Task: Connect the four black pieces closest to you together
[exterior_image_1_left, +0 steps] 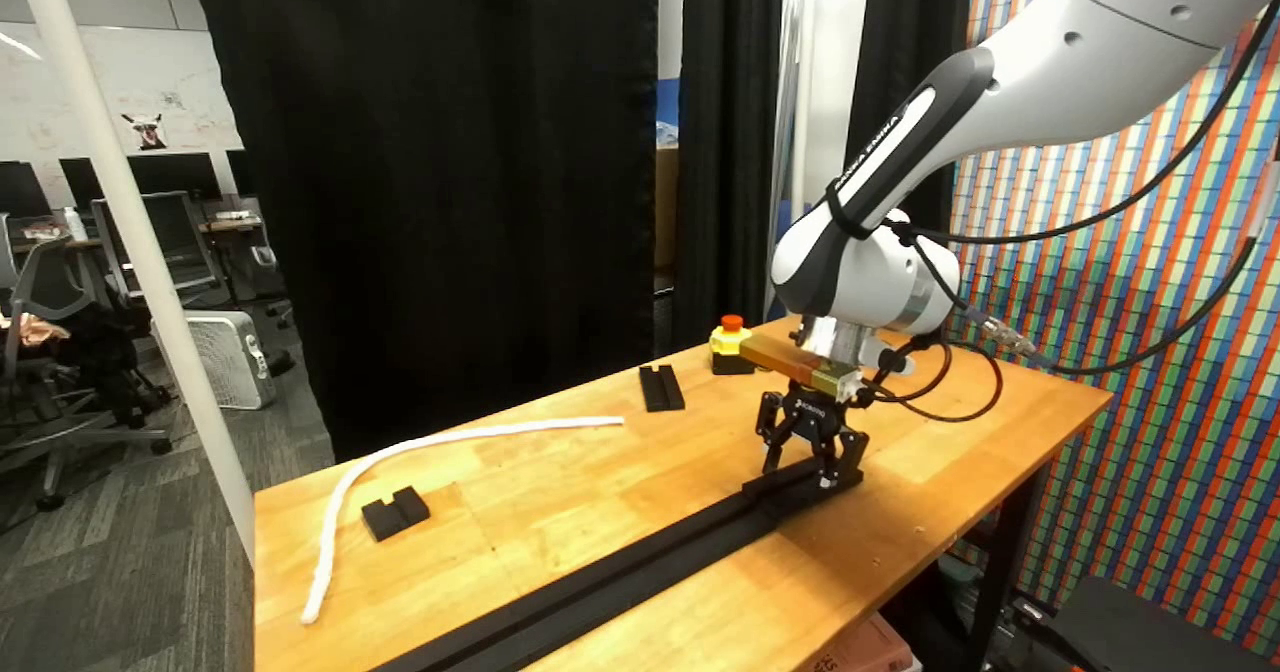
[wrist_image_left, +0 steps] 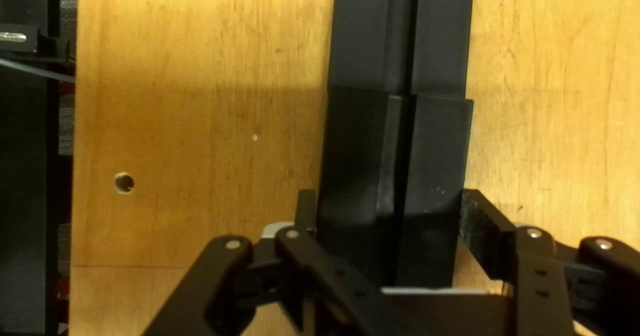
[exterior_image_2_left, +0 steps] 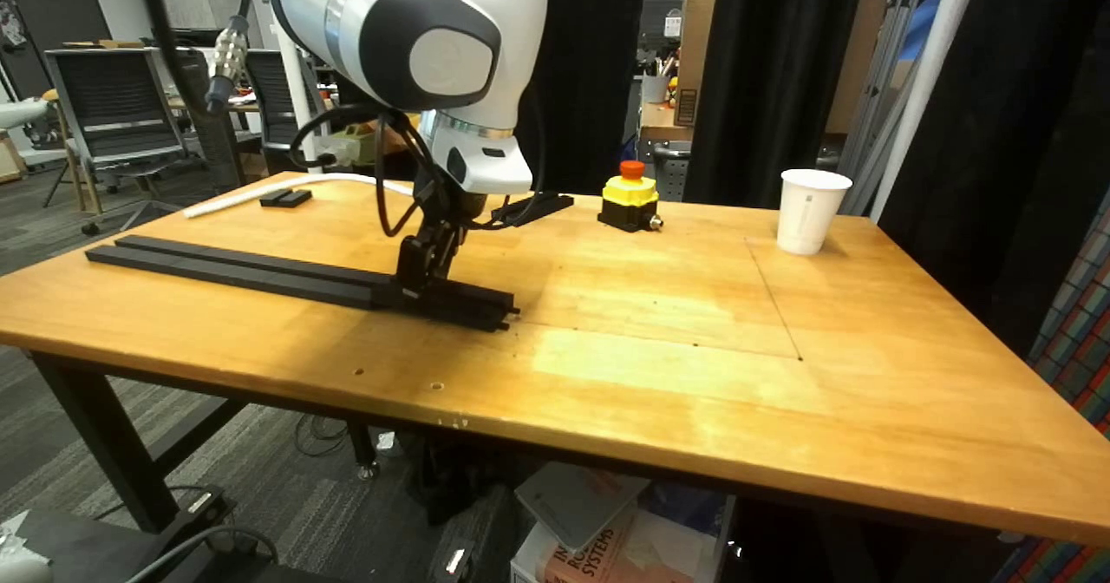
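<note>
One hand (wrist_image_left: 386,212), jaws spread, grips one black end piece (wrist_image_left: 352,146) abutting one longer black strip (wrist_image_left: 359,36). Apart: two black blocks (exterior_image_1_left: 397,515) (exterior_image_1_left: 661,390), one white strip (exterior_image_1_left: 500,430).

Arm (exterior_image_1_left: 1080,82) slanting downward; end effector (wrist_image_left: 388,213) low, pointing down, fingers (wrist_image_left: 480,226) well apart, clamped.

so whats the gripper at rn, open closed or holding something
Gripper: looks closed on the short black piece, jaws up against both its sides; how firmly it grips can't be told.
</note>
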Available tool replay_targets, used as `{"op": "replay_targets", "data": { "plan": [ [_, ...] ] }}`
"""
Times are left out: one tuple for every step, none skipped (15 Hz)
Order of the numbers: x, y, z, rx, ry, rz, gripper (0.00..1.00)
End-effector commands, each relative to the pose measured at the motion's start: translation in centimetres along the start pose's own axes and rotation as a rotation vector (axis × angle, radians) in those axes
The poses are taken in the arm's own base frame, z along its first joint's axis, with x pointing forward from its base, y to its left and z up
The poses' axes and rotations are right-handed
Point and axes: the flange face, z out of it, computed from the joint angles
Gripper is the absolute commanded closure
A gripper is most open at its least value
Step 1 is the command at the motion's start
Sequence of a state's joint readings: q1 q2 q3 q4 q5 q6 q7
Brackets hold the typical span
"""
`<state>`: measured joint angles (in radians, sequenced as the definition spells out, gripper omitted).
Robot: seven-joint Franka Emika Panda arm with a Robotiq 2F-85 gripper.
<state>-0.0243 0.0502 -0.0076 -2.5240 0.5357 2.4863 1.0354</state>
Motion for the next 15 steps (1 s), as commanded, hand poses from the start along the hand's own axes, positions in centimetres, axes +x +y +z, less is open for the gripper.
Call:
{"op": "replay_targets", "data": {
  "plan": [
    [-0.61,0.74,-0.20,0.031,0.006,-0.001,0.53],
    [-0.60,0.82,-0.08,0.031,0.007,-0.001,0.53],
    [-0.60,0.89,0.00,0.031,0.007,-0.001,0.53],
    [-0.63,0.93,0.06,0.031,0.006,-0.002,0.53],
    [-0.69,0.87,0.02,0.033,0.005,-0.003,0.53],
    [-0.75,0.80,-0.01,0.035,0.002,-0.005,0.53],
    [-0.80,0.73,0.00,0.036,0.002,-0.005,0.53],
    [-0.87,0.68,0.00,0.038,0.000,-0.005,0.53],
    [-0.97,0.62,-0.02,0.039,-0.002,-0.006,0.53],
    [-1.03,0.57,0.02,0.041,-0.003,-0.005,0.53],
    [-1.10,0.52,0.02,0.042,-0.005,-0.005,0.53],
    [-1.14,0.49,0.04,0.043,-0.006,-0.003,0.53],
    [-1.19,0.45,0.08,0.045,-0.006,-0.001,0.53],
    [-1.22,0.42,0.07,0.046,-0.006,-0.001,0.53],
    [-1.22,0.35,0.08,0.048,-0.005,0.000,0.53]
  ]
}}
